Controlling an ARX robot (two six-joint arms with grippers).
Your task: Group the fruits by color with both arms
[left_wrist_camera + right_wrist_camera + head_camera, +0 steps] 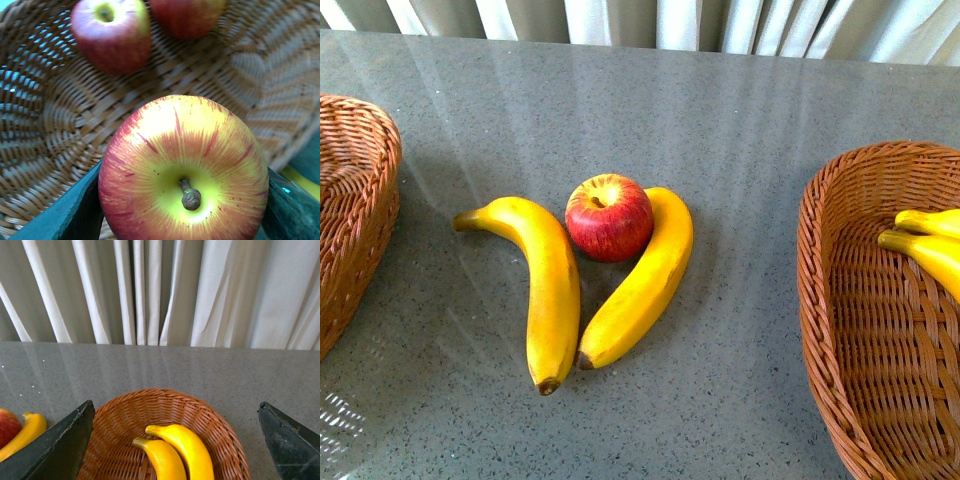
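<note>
A round red apple streaked with yellow sits clamped between the left jaws, stem toward the wrist camera, held over the bowl of the left brown woven wicker basket. Two more red apples lie in that basket. The right jaws stand wide apart with nothing between them, low at the near side of the right brown wicker basket and pointing toward the far white curtain. Two yellow bananas lie side by side in it. On the grey speckled desk between the baskets, another red apple touches a curved yellow banana on each side.
</note>
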